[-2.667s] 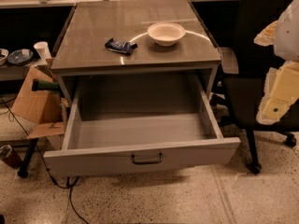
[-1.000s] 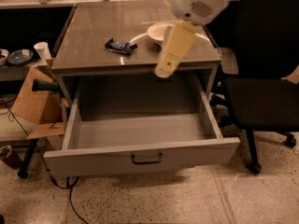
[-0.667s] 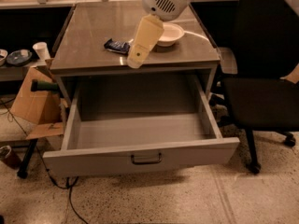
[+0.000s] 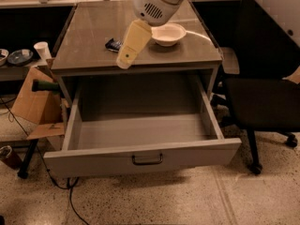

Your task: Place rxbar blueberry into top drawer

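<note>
Dark blue wrapper: the rxbar blueberry (image 4: 111,44) lies on the counter (image 4: 89,27) at 9 o'clock from the white bowl (image 4: 168,33), partly hidden by the cream gripper (image 4: 123,61) hanging well above it. Whether that gripper is open or closed I cannot tell. A sound grasp likely means descending straight across the bar's short side, keeping off the bowl. The top drawer (image 4: 140,159) stands open at 6 o'clock. A black chair (image 4: 262,95) at 3 o'clock and a cardboard box (image 4: 32,102) at 9 o'clock sit off the path.
</note>
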`<action>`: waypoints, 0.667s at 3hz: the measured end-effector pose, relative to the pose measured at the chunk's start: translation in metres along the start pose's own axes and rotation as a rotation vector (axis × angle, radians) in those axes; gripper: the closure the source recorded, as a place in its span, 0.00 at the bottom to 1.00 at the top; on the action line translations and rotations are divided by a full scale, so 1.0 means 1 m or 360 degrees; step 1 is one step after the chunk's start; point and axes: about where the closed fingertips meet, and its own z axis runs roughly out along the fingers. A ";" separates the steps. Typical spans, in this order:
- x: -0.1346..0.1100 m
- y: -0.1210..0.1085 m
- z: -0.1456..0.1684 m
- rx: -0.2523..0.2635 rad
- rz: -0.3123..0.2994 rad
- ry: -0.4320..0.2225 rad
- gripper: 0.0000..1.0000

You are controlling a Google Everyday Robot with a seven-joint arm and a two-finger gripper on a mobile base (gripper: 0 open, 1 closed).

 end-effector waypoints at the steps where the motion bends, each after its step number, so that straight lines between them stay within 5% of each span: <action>1: -0.028 -0.023 0.044 0.0005 0.0043 -0.0035 0.00; 2: -0.054 -0.050 0.101 0.0002 0.0139 -0.0054 0.00</action>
